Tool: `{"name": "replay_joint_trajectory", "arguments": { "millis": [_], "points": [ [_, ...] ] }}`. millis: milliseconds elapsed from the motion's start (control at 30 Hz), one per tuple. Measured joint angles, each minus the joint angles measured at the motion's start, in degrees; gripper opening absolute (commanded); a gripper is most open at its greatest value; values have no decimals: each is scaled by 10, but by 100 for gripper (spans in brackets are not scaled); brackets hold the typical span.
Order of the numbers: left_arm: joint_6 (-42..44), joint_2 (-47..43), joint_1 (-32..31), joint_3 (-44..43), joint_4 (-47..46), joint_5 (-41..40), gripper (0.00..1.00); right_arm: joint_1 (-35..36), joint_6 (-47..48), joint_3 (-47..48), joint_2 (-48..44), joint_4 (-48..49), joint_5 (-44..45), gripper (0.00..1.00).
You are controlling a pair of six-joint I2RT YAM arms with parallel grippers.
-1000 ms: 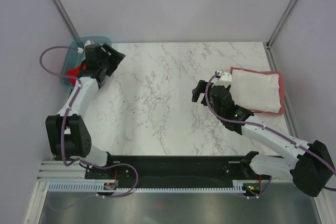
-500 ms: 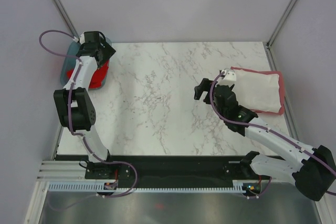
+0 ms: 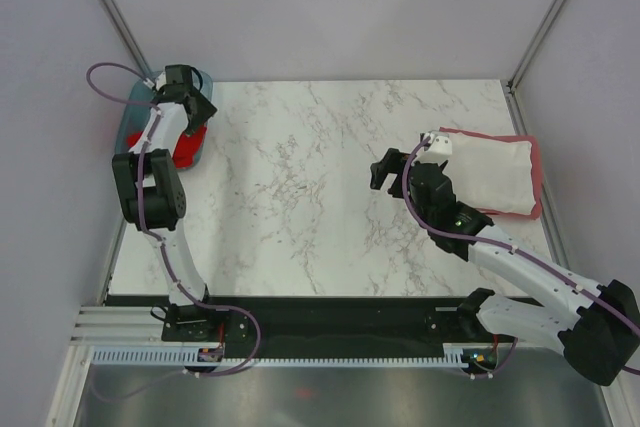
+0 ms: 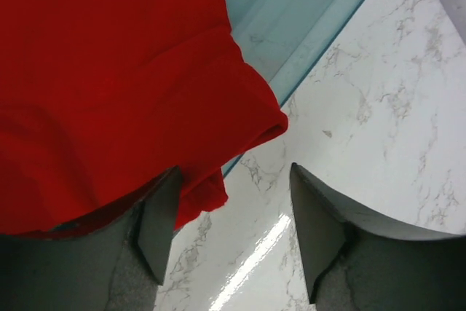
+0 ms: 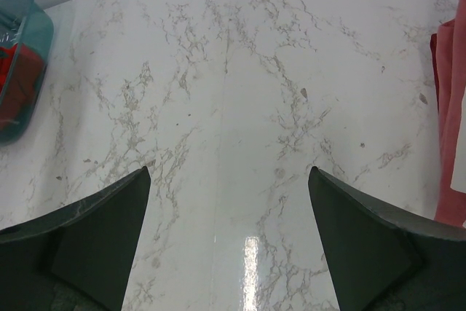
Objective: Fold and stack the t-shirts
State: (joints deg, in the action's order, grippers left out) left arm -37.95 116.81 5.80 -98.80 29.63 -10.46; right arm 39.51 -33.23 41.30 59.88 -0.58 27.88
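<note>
Red t-shirt (image 4: pixel 102 78) spilling over teal tub (image 4: pixel 306 12), hem beside left gripper (image 4: pixel 234 172), jaws apart, right gripper (image 5: pixel 228 172) wide

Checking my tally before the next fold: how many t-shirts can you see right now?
3. The red t-shirt hangs out of the teal tub, far left; the white t-shirt lies folded on the pinkish-red t-shirt, at right. The tub may hide more.
</note>
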Motion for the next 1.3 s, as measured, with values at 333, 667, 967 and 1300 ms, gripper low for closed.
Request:
{"name": "replay_joint_trajectory", "arguments": {
  "millis": [333,667,967,1300],
  "points": [
    [-2,28,45,-7,15,34,2,0,0,0,0,2,0,98],
    [1,-70,48,-7,28,21,2,-3,0,0,0,2,-2,98],
    [-5,-224,31,-10,24,73,2,-4,0,0,2,2,-2,98],
    [-53,-344,-196,-87,14,124,2,-8,0,-5,-12,2,3,98]
  ]
}}
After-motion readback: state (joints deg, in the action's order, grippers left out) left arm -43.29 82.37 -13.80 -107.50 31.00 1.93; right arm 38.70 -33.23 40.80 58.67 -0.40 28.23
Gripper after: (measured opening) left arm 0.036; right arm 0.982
